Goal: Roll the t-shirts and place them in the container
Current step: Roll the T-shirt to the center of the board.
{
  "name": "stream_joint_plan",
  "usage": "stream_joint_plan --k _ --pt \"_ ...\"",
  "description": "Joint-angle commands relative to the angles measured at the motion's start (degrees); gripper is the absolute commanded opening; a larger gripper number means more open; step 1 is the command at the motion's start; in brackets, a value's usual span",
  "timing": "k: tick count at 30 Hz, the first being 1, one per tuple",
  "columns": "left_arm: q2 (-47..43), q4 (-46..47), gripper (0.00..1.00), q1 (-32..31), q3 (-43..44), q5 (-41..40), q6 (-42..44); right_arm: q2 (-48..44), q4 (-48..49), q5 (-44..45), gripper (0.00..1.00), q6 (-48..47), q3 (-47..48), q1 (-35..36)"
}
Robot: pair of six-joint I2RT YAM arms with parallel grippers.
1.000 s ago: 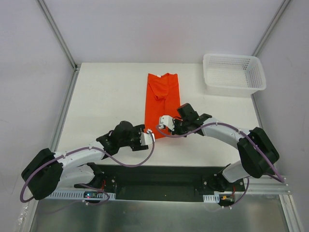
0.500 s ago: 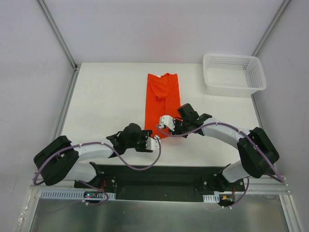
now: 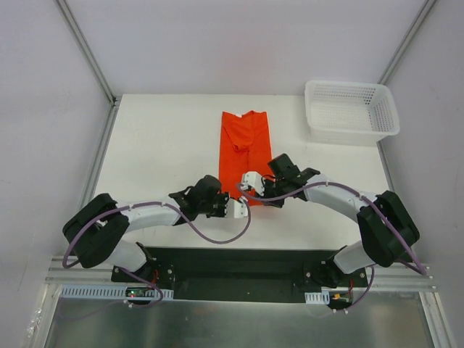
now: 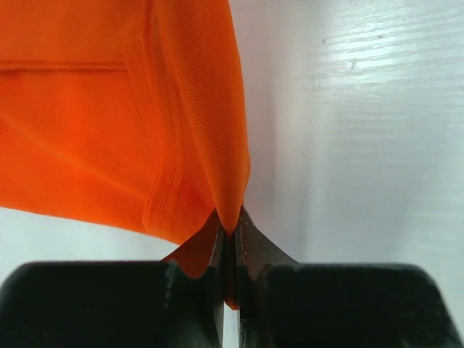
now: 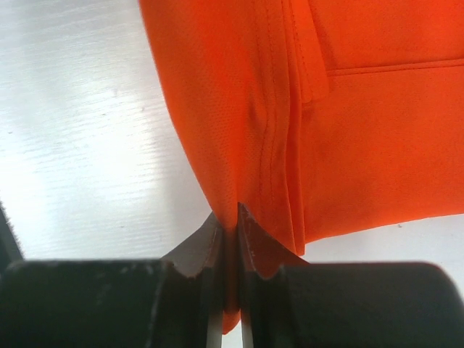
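An orange-red t-shirt (image 3: 243,148) lies folded into a long narrow strip down the middle of the white table (image 3: 156,156), collar end far from the arms. My left gripper (image 3: 233,208) is shut on the near left corner of the t-shirt (image 4: 109,123), with fabric pinched between its jaws (image 4: 230,228). My right gripper (image 3: 246,181) is shut on the near right edge of the t-shirt (image 5: 348,130), with a fold of cloth clamped between its fingers (image 5: 230,221). The two grippers sit close together at the shirt's near end.
A white mesh basket (image 3: 351,110) stands at the table's far right corner. Metal frame rails (image 3: 90,54) run along the left and right sides. The arm bases stand on the black plate (image 3: 239,272) at the near edge.
The left arm has swung right to the shirt's near left corner, and its gripper has shut on the fabric. The right gripper has stayed shut on the shirt.
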Motion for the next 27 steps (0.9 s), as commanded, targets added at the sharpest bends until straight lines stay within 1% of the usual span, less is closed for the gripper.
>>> stream_joint_plan --k 1,2,4,5,7,8,11,17,27 --pt "-5.2 -21.1 0.0 4.4 6.7 10.9 -4.9 0.4 -9.4 -7.1 0.11 -2.6 4.7 -2.6" --pt "-5.4 -23.8 0.0 5.3 8.8 14.9 -5.5 0.7 -13.0 -8.4 0.11 -3.1 6.3 -3.1" --pt "-4.8 -31.1 0.0 6.8 10.7 17.7 -6.2 1.8 -17.1 -12.0 0.11 -4.8 8.0 -4.2" --pt "-4.4 -33.7 0.0 7.0 12.4 18.8 -6.0 2.2 -21.1 -12.9 0.11 -6.5 9.7 -4.6" --pt "-2.5 -38.5 0.0 7.5 14.0 21.1 -5.9 3.8 -25.0 -15.4 0.11 -8.4 11.5 -5.3" --pt "-1.9 -39.4 0.0 7.8 15.5 21.7 -6.0 4.4 -29.0 -16.1 0.11 -10.3 12.4 -5.4" --pt "0.7 -41.1 0.0 9.7 18.5 23.1 -6.6 7.2 -34.9 -17.7 0.11 -12.6 15.7 -6.2" --pt "7.8 -42.7 0.0 13.5 24.2 24.5 -6.0 12.8 -40.8 -18.9 0.12 -15.5 19.9 -7.6" --pt "15.9 -45.0 0.0 16.9 30.2 26.1 -3.8 21.8 -42.3 -19.8 0.12 -13.8 25.3 -9.7"
